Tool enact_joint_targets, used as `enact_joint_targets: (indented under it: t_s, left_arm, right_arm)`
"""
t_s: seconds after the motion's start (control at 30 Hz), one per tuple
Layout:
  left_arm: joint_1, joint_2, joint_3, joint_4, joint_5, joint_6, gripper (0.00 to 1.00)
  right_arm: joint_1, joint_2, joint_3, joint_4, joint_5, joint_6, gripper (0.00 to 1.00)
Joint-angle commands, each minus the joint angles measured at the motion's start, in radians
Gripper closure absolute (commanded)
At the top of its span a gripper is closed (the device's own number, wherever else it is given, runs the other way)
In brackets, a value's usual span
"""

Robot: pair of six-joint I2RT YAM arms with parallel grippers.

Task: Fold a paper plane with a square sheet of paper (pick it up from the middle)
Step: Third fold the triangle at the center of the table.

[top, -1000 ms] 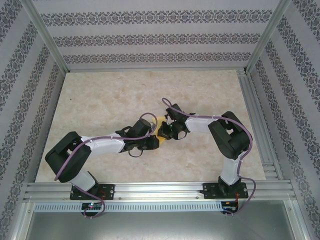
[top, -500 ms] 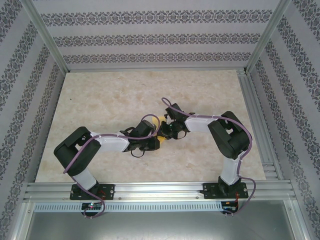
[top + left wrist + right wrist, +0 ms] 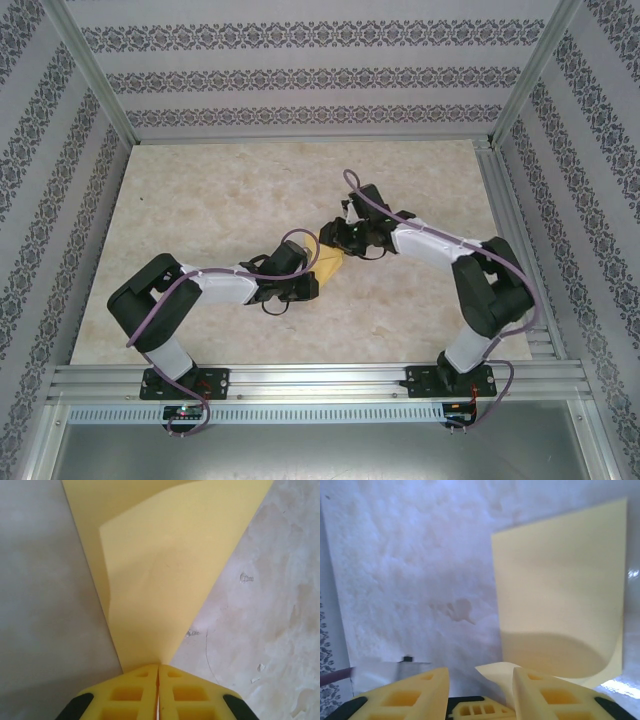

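Note:
The square sheet of paper (image 3: 329, 264) is plain yellow and lies mid-table between the two grippers. In the left wrist view the sheet (image 3: 160, 570) fans out from the left gripper (image 3: 158, 667), whose yellow fingers are shut on its near corner. My left gripper (image 3: 307, 285) sits just left of the sheet. My right gripper (image 3: 336, 238) is at the sheet's far edge. In the right wrist view that gripper (image 3: 480, 680) is open, the sheet (image 3: 560, 605) spreads ahead to the right, and a curled corner of it rises inside the gap beside the right finger (image 3: 545, 695).
The marble-patterned tabletop (image 3: 220, 200) is bordered by aluminium rails (image 3: 510, 230) and patterned walls. Both arms meet near the table's middle, their purple cables (image 3: 350, 185) looping above them.
The right arm has swung outward and its gripper has shifted toward the far side, uncovering more of the yellow sheet. The left arm crept right earlier and keeps its hold.

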Motion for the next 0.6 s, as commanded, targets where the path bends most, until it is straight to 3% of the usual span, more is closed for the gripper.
enact_joint_targets:
  t_s: [0.0, 0.3, 0.57]
  left_arm:
    - [-0.014, 0.024, -0.021, -0.061, -0.044, 0.003, 0.90]
    - [-0.015, 0.025, -0.015, -0.067, -0.047, 0.003, 0.91]
    - [-0.015, 0.028, -0.014, -0.073, -0.049, 0.000, 0.91]
  right_arm:
    - [0.007, -0.056, -0.067, 0.001, 0.040, -0.069, 0.64]
    - [0.068, 0.024, -0.076, 0.024, -0.002, -0.068, 0.85]
    - [0.074, 0.122, -0.070, 0.049, -0.027, -0.054, 0.91]
